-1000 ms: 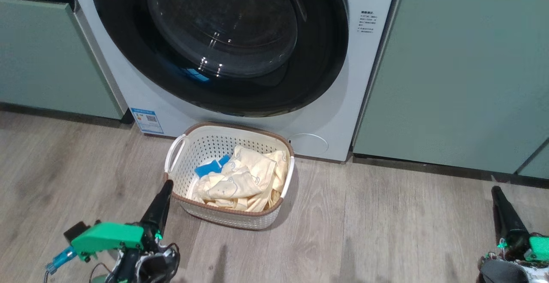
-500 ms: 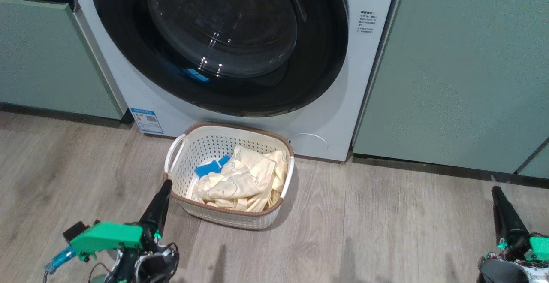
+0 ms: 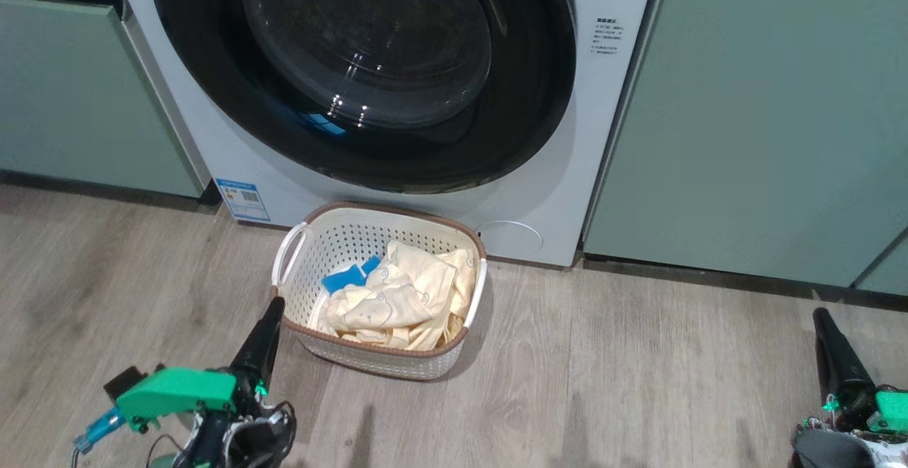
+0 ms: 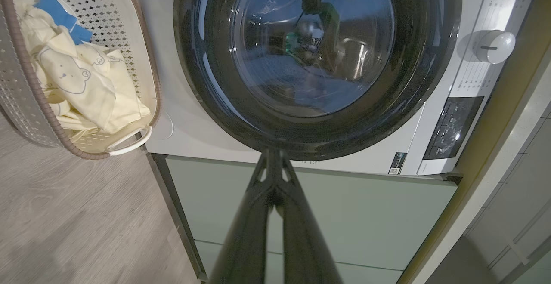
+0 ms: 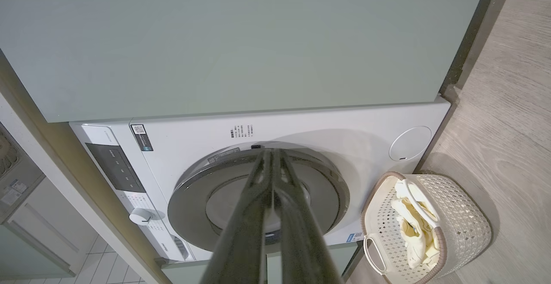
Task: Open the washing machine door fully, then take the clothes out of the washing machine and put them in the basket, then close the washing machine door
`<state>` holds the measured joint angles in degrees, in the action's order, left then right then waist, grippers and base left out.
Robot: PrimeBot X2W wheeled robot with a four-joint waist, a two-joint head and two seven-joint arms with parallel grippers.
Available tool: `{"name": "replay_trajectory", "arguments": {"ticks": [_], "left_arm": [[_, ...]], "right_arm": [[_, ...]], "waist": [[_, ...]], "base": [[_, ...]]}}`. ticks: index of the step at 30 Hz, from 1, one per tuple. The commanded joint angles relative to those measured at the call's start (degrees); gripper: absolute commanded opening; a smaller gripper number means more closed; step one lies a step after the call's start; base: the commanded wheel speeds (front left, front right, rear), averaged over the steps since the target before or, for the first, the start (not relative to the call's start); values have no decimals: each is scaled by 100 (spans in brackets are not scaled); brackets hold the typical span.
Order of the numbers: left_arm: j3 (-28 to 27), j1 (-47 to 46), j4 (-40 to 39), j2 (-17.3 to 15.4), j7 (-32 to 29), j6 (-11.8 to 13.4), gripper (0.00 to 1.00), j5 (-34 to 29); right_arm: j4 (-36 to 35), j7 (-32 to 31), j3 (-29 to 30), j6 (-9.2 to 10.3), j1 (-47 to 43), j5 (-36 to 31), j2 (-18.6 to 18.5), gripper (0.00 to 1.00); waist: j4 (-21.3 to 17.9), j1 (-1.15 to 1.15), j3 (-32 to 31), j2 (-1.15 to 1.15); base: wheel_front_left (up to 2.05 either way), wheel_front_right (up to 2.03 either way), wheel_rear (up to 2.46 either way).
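Looks complete: clothes out, door shut.
Left jaws and right jaws are both pinched together, holding nothing, well above the floor; left near the basket, right well apart. Clothes lie heaped in the basket, just in front of the washer. The door sits flush on it. The glass is too dark for us to check the drum. We judge nothing left to do.
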<state>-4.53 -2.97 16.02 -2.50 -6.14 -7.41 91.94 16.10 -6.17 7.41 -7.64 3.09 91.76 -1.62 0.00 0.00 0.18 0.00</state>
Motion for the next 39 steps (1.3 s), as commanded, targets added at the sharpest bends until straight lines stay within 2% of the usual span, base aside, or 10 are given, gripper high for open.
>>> {"name": "replay_trajectory", "arguments": {"ticks": [1, 39], "left_arm": [[-200, -321, -199, -38, -36, -8, 0, 22], [-199, -321, -199, -38, -35, -8, 0, 23]], "right_arm": [[-208, -31, -90, 15, 309, 41, -126, 0], [-208, -31, -91, 15, 309, 42, -126, 0]], "waist": [[0, 0, 0, 0], [0, 0, 0, 0]], "base": [[0, 0, 0], [0, 0, 0]]}}
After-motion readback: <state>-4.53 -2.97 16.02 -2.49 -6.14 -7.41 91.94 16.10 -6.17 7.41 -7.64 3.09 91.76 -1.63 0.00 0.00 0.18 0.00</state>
